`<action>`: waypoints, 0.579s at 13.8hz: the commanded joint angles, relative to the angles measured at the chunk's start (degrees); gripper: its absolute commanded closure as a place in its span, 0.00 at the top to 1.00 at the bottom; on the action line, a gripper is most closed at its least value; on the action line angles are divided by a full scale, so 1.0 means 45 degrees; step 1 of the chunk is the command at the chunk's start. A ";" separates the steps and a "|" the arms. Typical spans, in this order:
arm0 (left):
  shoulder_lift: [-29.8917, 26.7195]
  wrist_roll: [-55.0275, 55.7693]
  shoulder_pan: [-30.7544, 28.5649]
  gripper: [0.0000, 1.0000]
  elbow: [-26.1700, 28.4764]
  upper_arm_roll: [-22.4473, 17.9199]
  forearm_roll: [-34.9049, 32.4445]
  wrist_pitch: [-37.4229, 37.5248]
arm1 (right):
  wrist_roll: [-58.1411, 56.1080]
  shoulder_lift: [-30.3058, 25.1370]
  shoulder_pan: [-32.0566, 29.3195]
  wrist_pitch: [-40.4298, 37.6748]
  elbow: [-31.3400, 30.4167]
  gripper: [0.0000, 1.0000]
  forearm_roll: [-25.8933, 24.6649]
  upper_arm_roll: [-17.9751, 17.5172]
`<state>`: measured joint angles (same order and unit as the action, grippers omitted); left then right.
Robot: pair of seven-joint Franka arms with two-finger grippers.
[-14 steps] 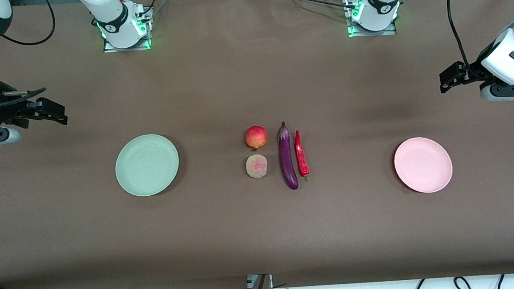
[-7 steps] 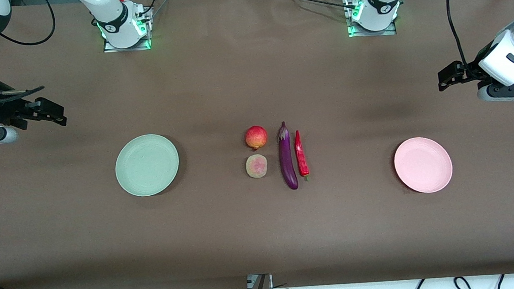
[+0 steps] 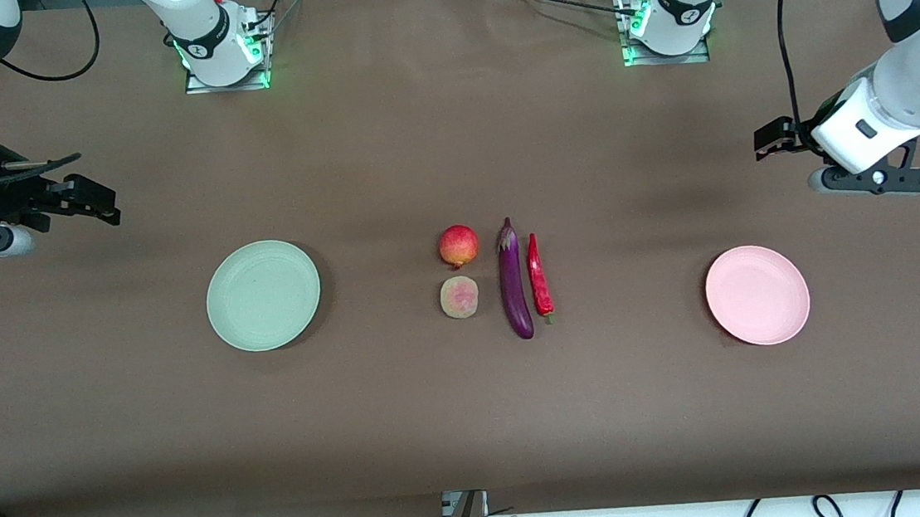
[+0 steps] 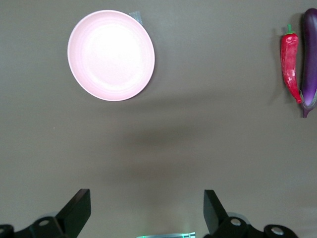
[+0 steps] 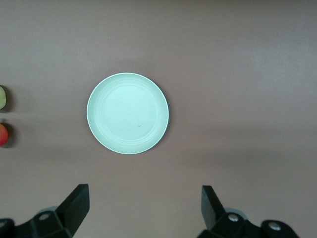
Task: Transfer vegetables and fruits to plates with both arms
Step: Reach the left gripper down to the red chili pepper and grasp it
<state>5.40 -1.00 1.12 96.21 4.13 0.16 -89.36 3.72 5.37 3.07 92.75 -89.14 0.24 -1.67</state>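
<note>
Nothing is lifted yet: the pomegranate, the tan fruit, the eggplant and the chili lie mid-surface between the green plate and the pink plate. The left gripper and the right gripper hang spread over the surface ends. The eggplant and chili lie so close that closing on one could nudge the other; the round fruits could roll.

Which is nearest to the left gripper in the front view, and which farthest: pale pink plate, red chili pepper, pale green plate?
From the left gripper, over bare table at the left arm's end:
1. Round pale pink plate, same end.
2. Thin red chili pepper, mid-table beside the eggplant.
3. Round pale green plate, toward the right arm's end.
</note>
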 commanded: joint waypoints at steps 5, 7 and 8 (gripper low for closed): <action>0.3148 0.2777 0.1761 1.00 -0.2295 0.0155 0.0414 -0.0783 | -0.0025 0.0056 -0.0037 -0.0064 0.0238 1.00 -0.0072 -0.0098; 0.4126 0.3403 0.2191 1.00 -0.2338 0.0175 0.0453 -0.2322 | -0.0025 0.0076 -0.0037 -0.0064 0.0238 1.00 -0.0072 -0.0098; 0.4595 0.3753 0.2676 1.00 -0.2338 0.0156 0.0453 -0.3259 | -0.0025 0.0056 -0.0037 -0.0045 0.0238 1.00 -0.0072 -0.0098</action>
<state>20.38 13.28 10.63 89.57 5.22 1.43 -100.12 3.72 5.40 3.08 92.79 -89.05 0.24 -1.73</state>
